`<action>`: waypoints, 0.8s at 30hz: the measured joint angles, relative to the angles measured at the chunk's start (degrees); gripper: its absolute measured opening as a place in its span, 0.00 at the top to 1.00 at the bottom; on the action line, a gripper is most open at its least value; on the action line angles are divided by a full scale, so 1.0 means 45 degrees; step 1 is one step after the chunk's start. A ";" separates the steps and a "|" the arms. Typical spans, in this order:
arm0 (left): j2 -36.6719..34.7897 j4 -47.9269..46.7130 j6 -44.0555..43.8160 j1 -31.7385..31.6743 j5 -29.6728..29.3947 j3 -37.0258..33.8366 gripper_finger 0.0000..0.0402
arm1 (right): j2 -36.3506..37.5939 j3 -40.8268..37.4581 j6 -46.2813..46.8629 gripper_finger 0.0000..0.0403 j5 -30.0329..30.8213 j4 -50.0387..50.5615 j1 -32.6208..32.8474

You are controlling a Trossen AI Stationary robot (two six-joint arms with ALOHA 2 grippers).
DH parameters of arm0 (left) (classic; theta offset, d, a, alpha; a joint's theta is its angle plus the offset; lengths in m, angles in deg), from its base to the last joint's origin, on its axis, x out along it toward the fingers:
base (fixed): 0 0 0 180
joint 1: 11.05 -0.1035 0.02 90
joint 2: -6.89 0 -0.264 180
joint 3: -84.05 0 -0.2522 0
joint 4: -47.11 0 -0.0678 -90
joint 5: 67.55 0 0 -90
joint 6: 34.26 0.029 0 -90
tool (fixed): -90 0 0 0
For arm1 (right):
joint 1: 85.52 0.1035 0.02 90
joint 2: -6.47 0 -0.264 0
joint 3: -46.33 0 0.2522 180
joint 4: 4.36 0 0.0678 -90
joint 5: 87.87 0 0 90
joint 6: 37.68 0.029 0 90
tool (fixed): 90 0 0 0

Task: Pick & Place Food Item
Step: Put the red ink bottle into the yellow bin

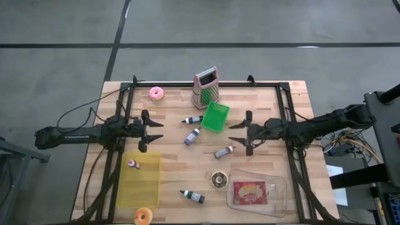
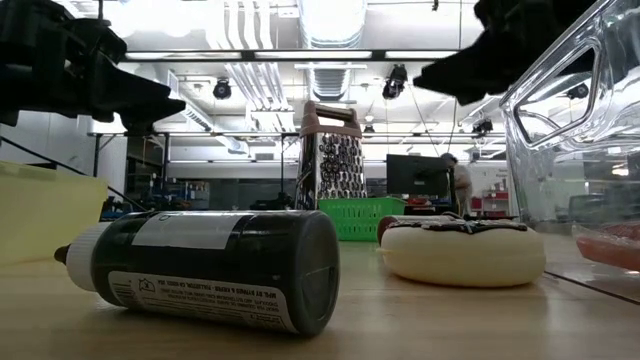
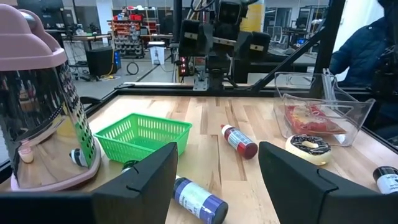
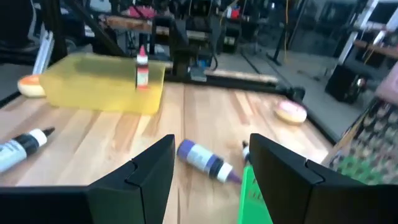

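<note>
Three doughnuts lie flat on the wooden table: a pink one (image 1: 156, 94) at the far left, a chocolate-topped one (image 1: 219, 179) near the middle front, which also shows in the low view (image 2: 463, 248), and an orange one (image 1: 144, 216) at the front edge. A clear container (image 1: 275, 187) holds red-wrapped food. My left gripper (image 1: 153, 130) is open and empty above the table's left half, left of a green basket (image 1: 215, 117). My right gripper (image 1: 240, 132) is open and empty to the right of the basket, facing the left one.
A metal grater (image 1: 206, 87) stands behind the basket. A yellow tray (image 1: 147, 187) at the front left carries a small bottle (image 1: 133, 164). Several small bottles lie between the grippers and in front of them, such as one with a blue label (image 1: 192, 135) and a black one (image 1: 192, 197).
</note>
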 joint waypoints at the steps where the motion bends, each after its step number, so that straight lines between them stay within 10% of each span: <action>1: 0.0000 0.0000 0.0000 0.0000 -0.0027 0.0000 0.43 | -0.0193 0.0049 0.0109 0.50 0.0000 0.0212 0.0000; 24: 0.0000 -0.0256 0.0136 0.0000 -0.0265 0.0000 0.43 | -0.2708 0.5883 0.1346 0.50 -0.1763 1.2605 -0.0210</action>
